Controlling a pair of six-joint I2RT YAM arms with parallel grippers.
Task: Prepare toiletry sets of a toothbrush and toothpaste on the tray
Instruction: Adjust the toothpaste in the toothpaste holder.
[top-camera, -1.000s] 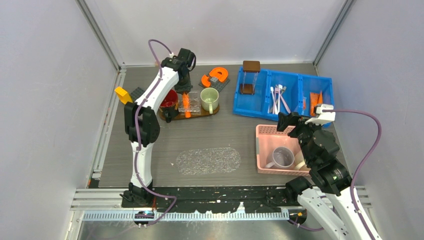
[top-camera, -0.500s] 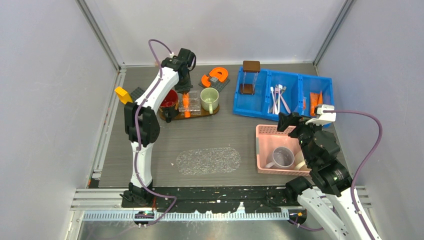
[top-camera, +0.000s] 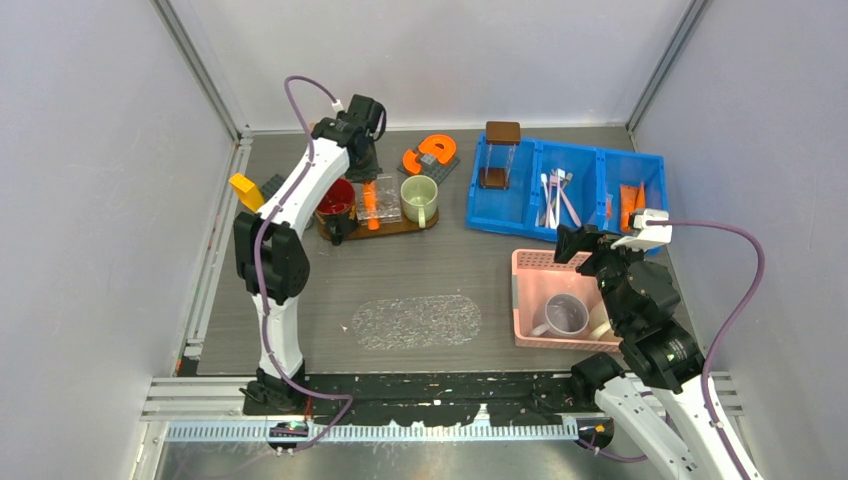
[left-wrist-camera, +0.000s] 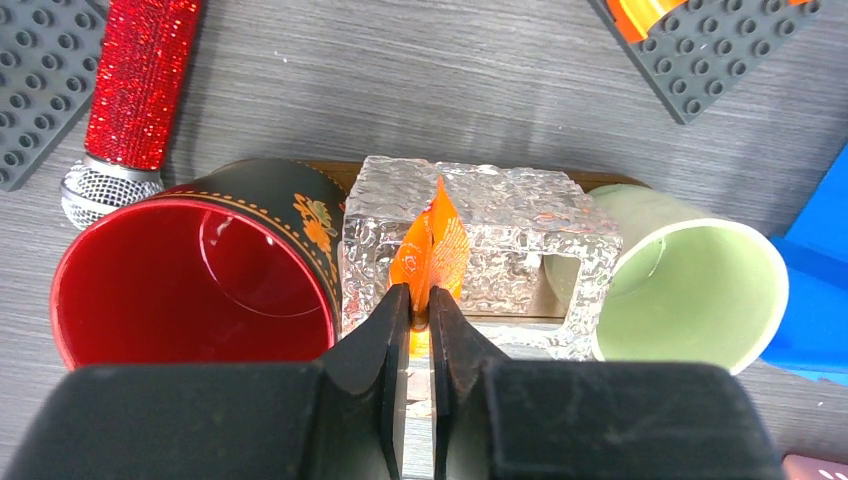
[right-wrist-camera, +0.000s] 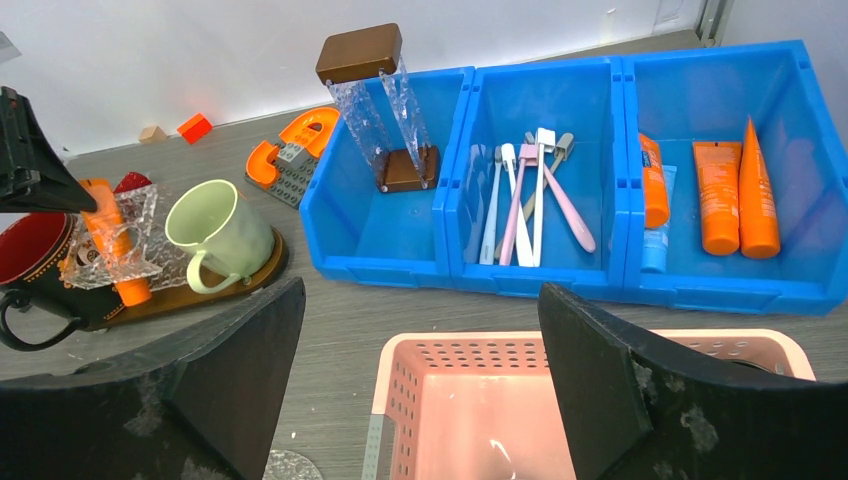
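Note:
My left gripper (left-wrist-camera: 420, 305) is shut on an orange toothpaste tube (left-wrist-camera: 432, 245) that stands in a clear glass holder (left-wrist-camera: 520, 230) on the wooden tray (top-camera: 400, 228), between a red mug (left-wrist-camera: 190, 280) and a green mug (left-wrist-camera: 690, 290). From above, the left gripper (top-camera: 370, 180) is over the holder. My right gripper (right-wrist-camera: 420, 330) is open and empty above the pink basket (right-wrist-camera: 600, 345), and also shows in the top view (top-camera: 575, 240). Several toothbrushes (right-wrist-camera: 525, 200) lie in the blue bin's middle compartment. More toothpaste tubes (right-wrist-camera: 720, 195) lie in its right compartment.
The blue bin (top-camera: 600, 222) stands at the back right, with a brown-topped clear stand (top-camera: 498, 155) in its left compartment. A grey mug (top-camera: 565, 315) lies in the pink basket. An orange C-shaped block (top-camera: 432, 155), a red glitter microphone (left-wrist-camera: 140, 80) and a yellow block (top-camera: 245, 188) surround the tray.
My left arm's elbow has swung to the left and its gripper has risen slightly, now gripping the tube at the holder. The right arm has not moved.

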